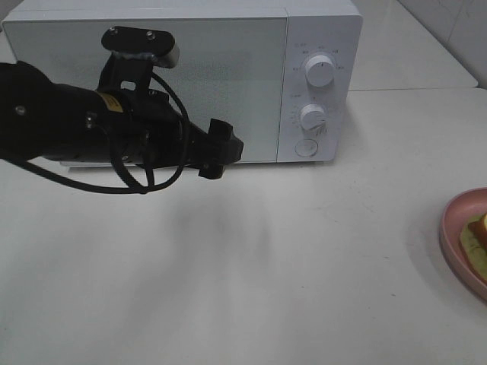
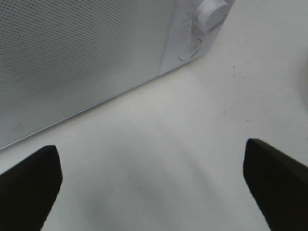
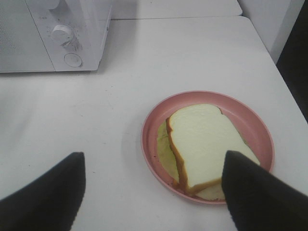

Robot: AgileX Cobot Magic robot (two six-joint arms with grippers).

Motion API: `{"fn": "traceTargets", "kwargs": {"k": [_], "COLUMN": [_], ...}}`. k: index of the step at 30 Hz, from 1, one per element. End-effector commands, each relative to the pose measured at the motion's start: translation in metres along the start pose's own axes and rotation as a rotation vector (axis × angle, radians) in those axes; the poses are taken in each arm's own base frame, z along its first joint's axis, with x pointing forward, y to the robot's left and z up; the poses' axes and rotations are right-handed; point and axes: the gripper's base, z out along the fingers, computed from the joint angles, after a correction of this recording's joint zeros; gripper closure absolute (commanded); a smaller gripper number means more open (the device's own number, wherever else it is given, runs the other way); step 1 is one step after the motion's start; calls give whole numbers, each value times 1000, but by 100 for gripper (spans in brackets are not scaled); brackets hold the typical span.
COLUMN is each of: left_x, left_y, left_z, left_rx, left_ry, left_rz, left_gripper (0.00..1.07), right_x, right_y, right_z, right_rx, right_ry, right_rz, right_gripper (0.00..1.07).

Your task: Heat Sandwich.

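The white microwave [image 1: 152,76] stands at the back of the table with its door shut; two knobs [image 1: 319,70] and a round button [image 1: 306,147] are on its right panel. My left gripper [image 1: 222,152] hovers low in front of the door, open and empty, its fingers [image 2: 29,185] wide apart in the left wrist view [image 2: 154,187]. The sandwich [image 3: 202,144], pale bread with an orange-brown edge, lies on a round pink plate [image 3: 154,122]; both show cut off at the right edge of the high view [image 1: 478,242]. My right gripper [image 3: 154,192] is open above the plate's near side.
The microwave also shows in the left wrist view [image 2: 82,57] and the right wrist view [image 3: 57,33]. The white table [image 1: 266,266] has a seam behind the microwave's right side, and its right edge [image 3: 274,62] drops off past the plate.
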Motion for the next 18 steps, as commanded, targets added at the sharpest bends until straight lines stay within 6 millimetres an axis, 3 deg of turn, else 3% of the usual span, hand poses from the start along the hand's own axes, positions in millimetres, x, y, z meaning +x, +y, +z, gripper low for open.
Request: {"fn": "traceTargets", "kwargs": {"k": [1, 7, 13, 18], "left_x": [-1, 0, 4, 6], "left_y": [-5, -9, -10, 12], "left_z": [-14, -44, -61, -75], "left_rx": [39, 93, 107, 34], "left_ry": [60, 192, 284, 367], "left_rz": [54, 134, 140, 11], "left_gripper": [9, 9, 9, 9], "right_x": [2, 2, 2, 2], "right_y": [0, 0, 0, 0], "right_z": [-3, -3, -3, -3], "right_rx": [6, 6, 6, 6], "right_ry": [-33, -33, -33, -33], "right_rz": [-1, -1, -1, -1], "right_gripper": [31, 31, 31, 31]}}
